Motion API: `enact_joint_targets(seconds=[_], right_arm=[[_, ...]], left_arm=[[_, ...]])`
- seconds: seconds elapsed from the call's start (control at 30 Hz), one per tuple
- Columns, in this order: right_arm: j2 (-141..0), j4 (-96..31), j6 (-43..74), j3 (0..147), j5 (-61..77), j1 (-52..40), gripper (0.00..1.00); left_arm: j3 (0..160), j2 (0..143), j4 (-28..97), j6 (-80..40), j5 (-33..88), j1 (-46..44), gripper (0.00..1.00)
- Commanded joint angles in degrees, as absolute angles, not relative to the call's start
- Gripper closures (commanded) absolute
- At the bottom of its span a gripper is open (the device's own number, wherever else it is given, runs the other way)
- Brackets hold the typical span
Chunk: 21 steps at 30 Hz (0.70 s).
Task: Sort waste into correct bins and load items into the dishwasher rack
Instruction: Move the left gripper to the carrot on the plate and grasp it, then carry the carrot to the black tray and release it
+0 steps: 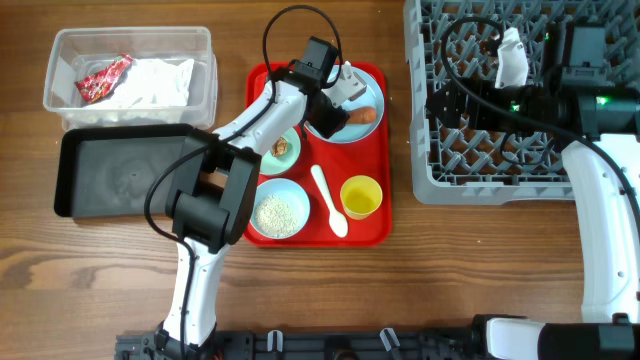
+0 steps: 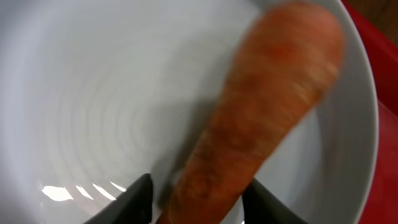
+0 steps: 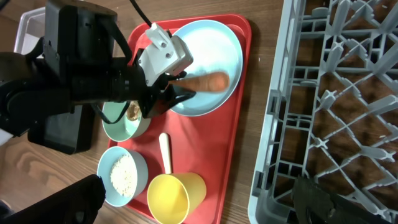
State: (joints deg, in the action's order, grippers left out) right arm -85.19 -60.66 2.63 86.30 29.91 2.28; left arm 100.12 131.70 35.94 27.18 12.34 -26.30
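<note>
**Carrot straddled by the open left gripper**

The carrot (image 2: 261, 118) is found on the plate (image 1: 372, 86), in its 4 o'clock part as seen from overhead, on the red tray (image 1: 375, 232). Its long axis is laid roughly from 9 to 3 o'clock there. In the left wrist view it is seen running from 6 up to 1 o'clock, away from the fingers.

The left gripper (image 2: 202, 200) is placed at the carrot's near end. Its jaws are parted a little wider than the carrot, with one fingertip on either side. Contact cannot be told, and nothing is gripped yet. A closing across the short axis is judged to be what the next move calls for.

The right gripper (image 3: 205, 208) is held wide open and empty over the rack (image 1: 500, 170), at 3 o'clock and well apart, so the left arm is much the nearer.

The tub (image 1: 62, 48), at 9 o'clock from the left gripper, holds the napkin (image 1: 150, 80) and wrapper (image 1: 104, 78). The black tray (image 1: 130, 175), at 8 o'clock, is judged the carrot's likely bin.
</note>
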Motion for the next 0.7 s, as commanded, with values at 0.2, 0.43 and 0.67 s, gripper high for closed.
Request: enact_joint_targets(seconds=[0.2, 0.43, 0.67], right_arm=[[-85.41, -60.75, 3.18, 87.29, 29.32, 2.26, 0.0], [-85.41, -60.73, 3.18, 87.29, 29.3, 2.26, 0.01], [-85.41, -60.71, 3.16, 87.29, 29.3, 2.26, 0.0]], left_arm=[[100.01, 134.58, 32.8, 15.79, 12.43, -26.85, 0.85], [101.08, 131.11, 33.04, 8.84, 8.95, -26.83, 0.89], [101.71, 120.51, 36.18, 2.55, 5.21, -26.22, 0.9]])
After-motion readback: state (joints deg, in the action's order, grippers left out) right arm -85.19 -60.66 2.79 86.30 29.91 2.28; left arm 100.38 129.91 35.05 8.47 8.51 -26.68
